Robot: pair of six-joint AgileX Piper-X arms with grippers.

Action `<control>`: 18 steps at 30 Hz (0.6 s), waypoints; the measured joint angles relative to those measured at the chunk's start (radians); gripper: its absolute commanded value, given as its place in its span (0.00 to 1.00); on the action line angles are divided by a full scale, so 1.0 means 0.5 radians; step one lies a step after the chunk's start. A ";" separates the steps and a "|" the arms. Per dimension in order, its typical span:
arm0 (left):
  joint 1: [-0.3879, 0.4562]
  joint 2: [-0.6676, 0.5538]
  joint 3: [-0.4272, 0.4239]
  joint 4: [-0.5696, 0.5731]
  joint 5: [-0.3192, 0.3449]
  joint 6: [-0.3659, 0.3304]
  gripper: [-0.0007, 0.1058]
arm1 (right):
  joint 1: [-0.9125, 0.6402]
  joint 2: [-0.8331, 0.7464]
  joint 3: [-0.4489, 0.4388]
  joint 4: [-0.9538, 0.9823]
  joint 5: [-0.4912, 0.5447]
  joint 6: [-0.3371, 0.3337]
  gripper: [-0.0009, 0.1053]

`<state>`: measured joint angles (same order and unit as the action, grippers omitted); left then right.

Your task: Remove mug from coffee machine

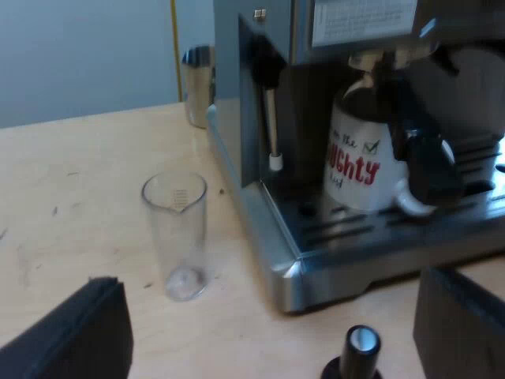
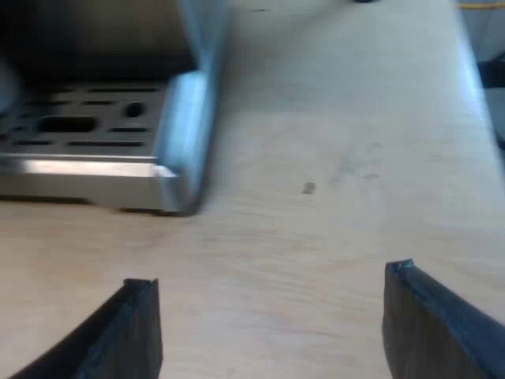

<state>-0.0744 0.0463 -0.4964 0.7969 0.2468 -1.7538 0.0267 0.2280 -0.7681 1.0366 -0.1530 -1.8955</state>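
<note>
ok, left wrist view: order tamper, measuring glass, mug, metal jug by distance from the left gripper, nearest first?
1. Tamper, black knob, between the left gripper's open fingers.
2. Measuring glass, upright on the table by the espresso machine's corner.
3. Mug, on the machine's drip tray.
4. Metal jug, behind the machine's side.

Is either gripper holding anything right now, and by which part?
Nothing is held. The left gripper and right gripper are open and empty; the mug stands on the espresso machine's drip tray.
</note>
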 measured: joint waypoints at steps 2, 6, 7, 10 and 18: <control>0.000 0.027 -0.004 -0.041 0.035 -0.035 0.75 | 0.000 0.071 -0.049 -0.003 -0.085 -0.042 0.59; -0.013 0.106 -0.003 -0.155 0.115 -0.145 0.75 | 0.000 0.216 -0.138 -0.053 -0.267 -0.055 0.59; -0.040 0.134 -0.003 -0.186 0.127 -0.150 0.75 | 0.012 0.246 -0.144 -0.085 -0.319 -0.055 0.59; -0.161 0.206 -0.003 -0.247 0.146 -0.152 0.75 | 0.090 0.328 -0.148 -0.173 -0.460 -0.059 0.59; -0.460 0.429 -0.003 -0.359 0.159 -0.158 0.75 | 0.407 0.505 -0.147 -0.304 -0.493 -0.058 0.59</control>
<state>-0.3042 0.2609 -0.4980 0.6175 0.3264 -1.8326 0.2303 0.4806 -0.8416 0.8844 -0.3994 -1.9246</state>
